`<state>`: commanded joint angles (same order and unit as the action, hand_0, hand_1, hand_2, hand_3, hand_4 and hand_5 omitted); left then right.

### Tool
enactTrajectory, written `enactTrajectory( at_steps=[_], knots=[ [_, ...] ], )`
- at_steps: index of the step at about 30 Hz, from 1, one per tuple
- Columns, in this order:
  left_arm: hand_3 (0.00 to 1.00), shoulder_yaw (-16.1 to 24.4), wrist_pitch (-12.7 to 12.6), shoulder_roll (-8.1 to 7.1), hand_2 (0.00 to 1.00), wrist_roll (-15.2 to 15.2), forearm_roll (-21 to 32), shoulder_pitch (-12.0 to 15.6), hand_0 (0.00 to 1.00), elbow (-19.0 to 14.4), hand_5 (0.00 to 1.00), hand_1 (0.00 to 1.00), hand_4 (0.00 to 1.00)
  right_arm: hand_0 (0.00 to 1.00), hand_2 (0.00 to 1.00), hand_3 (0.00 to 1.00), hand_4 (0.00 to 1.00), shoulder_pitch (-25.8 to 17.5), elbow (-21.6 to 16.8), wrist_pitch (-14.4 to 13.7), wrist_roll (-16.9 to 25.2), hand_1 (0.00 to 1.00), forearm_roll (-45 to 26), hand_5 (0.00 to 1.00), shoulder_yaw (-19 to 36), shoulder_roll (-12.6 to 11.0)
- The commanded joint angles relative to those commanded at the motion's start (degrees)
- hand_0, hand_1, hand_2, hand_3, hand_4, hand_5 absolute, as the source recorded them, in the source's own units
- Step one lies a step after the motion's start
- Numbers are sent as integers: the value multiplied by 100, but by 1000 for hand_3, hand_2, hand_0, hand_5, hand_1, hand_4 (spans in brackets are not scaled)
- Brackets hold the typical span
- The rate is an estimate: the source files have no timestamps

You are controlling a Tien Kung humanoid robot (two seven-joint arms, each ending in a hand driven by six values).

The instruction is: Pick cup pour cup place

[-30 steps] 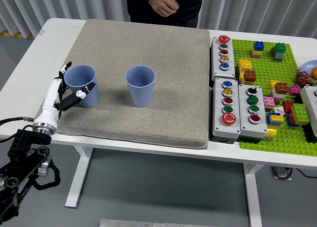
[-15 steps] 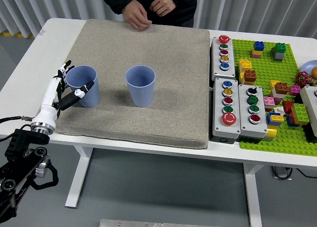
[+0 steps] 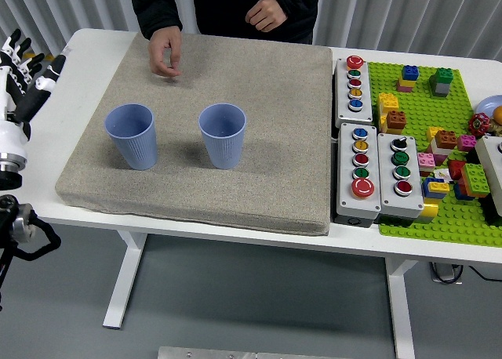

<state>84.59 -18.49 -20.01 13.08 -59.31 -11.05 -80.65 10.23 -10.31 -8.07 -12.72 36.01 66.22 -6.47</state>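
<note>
Two blue ribbed cups stand upright on the grey mat [image 3: 259, 179]: the left cup [image 3: 132, 135] and the right cup [image 3: 223, 135], about a hand's width apart. My left hand [image 3: 23, 73] is at the picture's left edge, raised off the mat and well clear of the left cup, its fingers spread and holding nothing. My right arm does not show. A person at the far side reaches one hand [image 3: 165, 53] down over the mat's far left corner; the other hand [image 3: 267, 14] stays near the body.
Three grey button boxes [image 3: 354, 83] [image 3: 359, 173] [image 3: 401, 176] line the mat's right side. Beyond them lies a green baseplate [image 3: 463, 226] with several coloured bricks. The white table [image 3: 86, 49] shows bare at the left of the mat.
My left hand has let go of the left cup and pulled back up and to the left. The person's hand has reached out over the mat's far left corner.
</note>
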Motion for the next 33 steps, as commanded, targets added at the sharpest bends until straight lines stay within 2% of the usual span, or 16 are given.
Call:
enactTrajectory(
  at_steps=[3,7,9,13,16,22,29,30,33],
  knots=[
    [856,178,-25,-162,872,99,745,-165,782,86,998,777,839,721,734,697,321,-4,0,-2,1,687,-12,297,-13,-2],
    [831,412,186,-435,854,176,1713,-444,775,482,998,764,804,721,734,697,321,-19,0,-5,11,686,-63,295,-53,-8],
    [831,459,346,-547,854,149,2197,-583,775,780,998,764,804,721,734,697,321,-27,0,-3,10,686,-60,295,-60,-13],
    [840,494,560,-636,865,118,3153,-663,782,1129,998,771,797,721,734,698,321,-45,0,-7,15,686,-76,295,-76,-15],
    [840,508,652,-631,865,109,3772,-655,782,1232,998,771,797,721,734,698,321,-58,0,-11,19,686,-90,295,-84,-12],
    [853,514,724,-580,868,111,3947,-642,781,1305,998,771,800,721,734,698,322,-53,0,-13,27,686,-98,295,-81,-8],
    [863,561,765,-572,869,86,3746,-650,778,1280,998,768,808,721,734,698,323,-30,0,-15,30,686,-121,295,-82,-7],
    [878,571,769,-568,867,76,3711,-648,775,1275,998,767,863,721,734,698,323,-29,0,-17,31,687,-126,294,-81,-6],
    [878,593,790,-553,867,42,3640,-647,775,1275,998,767,863,721,734,698,323,-25,0,-20,31,687,-123,294,-72,-3]
  ],
)
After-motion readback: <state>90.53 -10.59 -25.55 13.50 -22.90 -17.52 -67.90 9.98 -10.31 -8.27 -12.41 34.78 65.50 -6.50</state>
